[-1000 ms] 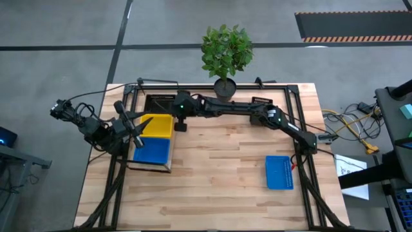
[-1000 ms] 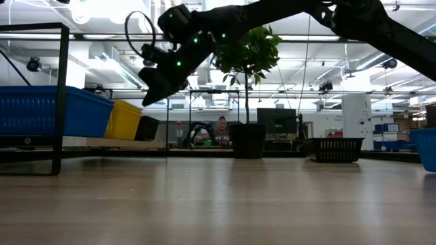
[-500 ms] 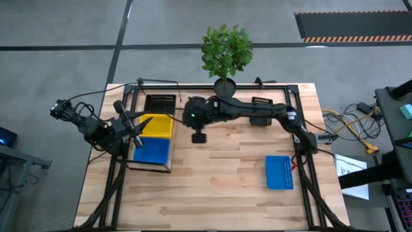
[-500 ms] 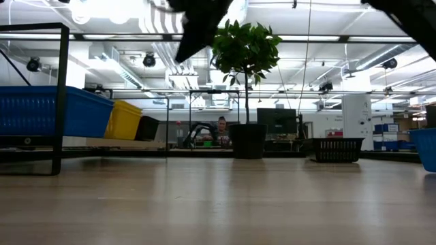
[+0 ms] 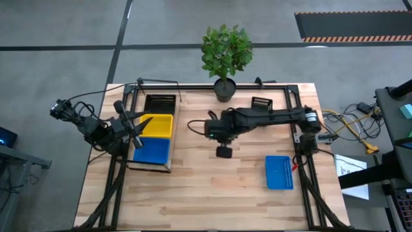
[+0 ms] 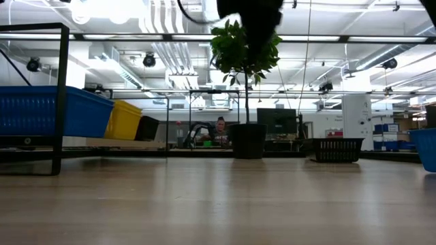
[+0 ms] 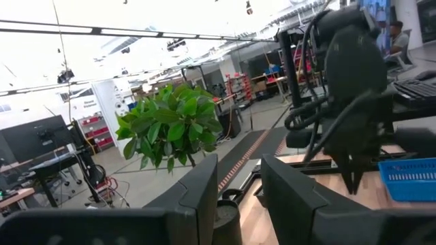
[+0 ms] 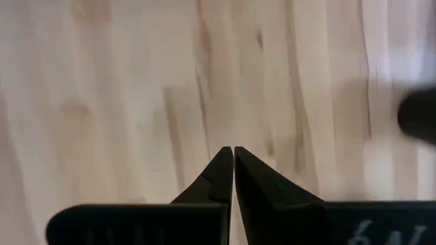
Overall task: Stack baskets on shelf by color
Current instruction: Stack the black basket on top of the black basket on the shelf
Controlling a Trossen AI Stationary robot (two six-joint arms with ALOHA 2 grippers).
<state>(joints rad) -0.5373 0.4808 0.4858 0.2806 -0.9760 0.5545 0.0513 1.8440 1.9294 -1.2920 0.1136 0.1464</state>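
The shelf (image 5: 150, 166) stands at the table's left side and carries a black basket (image 5: 161, 103), a yellow one (image 5: 159, 126) and a blue one (image 5: 153, 150) in a row. In the low view the same blue basket (image 6: 51, 111), yellow basket (image 6: 125, 120) and black basket (image 6: 146, 128) sit on the shelf. Another black basket (image 5: 260, 102) and a blue basket (image 5: 279, 173) lie flat on the tabletop. My right gripper (image 8: 234, 153) is shut, points down and hovers over bare wood at the table's middle (image 5: 223, 152). My left gripper (image 7: 238, 167) is open and waits at the shelf's left side (image 5: 134, 127).
A potted plant (image 5: 225, 55) stands at the table's far edge. A thin black metal frame (image 5: 293, 96) runs round the tabletop. Bare wood lies between the shelf and the blue basket on the right. The room behind, with a person (image 6: 221, 126), shows in the low view.
My right gripper has swung from above the shelf's far end toward the table's right and near side, and now hangs over the middle of the table. It has risen towards the top of the low view's frame. The baskets and my left arm have kept still.
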